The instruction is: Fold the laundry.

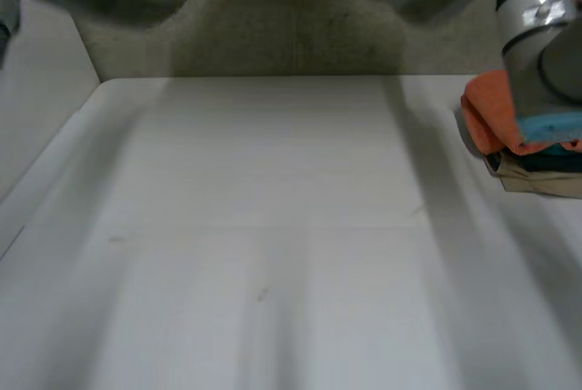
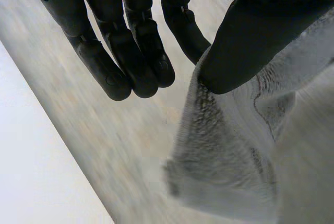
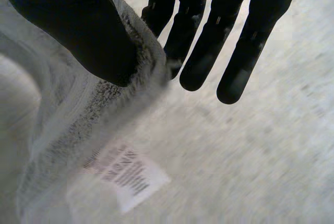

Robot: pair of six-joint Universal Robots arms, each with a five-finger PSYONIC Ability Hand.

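A grey terry towel (image 2: 229, 156) hangs from both of my hands. In the left wrist view my left hand (image 2: 141, 51) holds its fingers straight while its thumb (image 2: 250, 41) presses a towel edge against one finger. My right hand (image 3: 209, 41) grips the same way in its own wrist view, thumb (image 3: 88, 31) clamping the towel (image 3: 57, 130) against a finger. A white care label (image 3: 125, 174) dangles from the towel's hem just beneath that thumb. My right arm (image 1: 546, 45) shows at the head view's far right.
The white table (image 1: 273, 226) stretches out below. A stack of folded laundry (image 1: 491, 122), orange on top with teal and beige under it, sits at the table's right edge behind my right arm. A concrete wall stands beyond the far edge.
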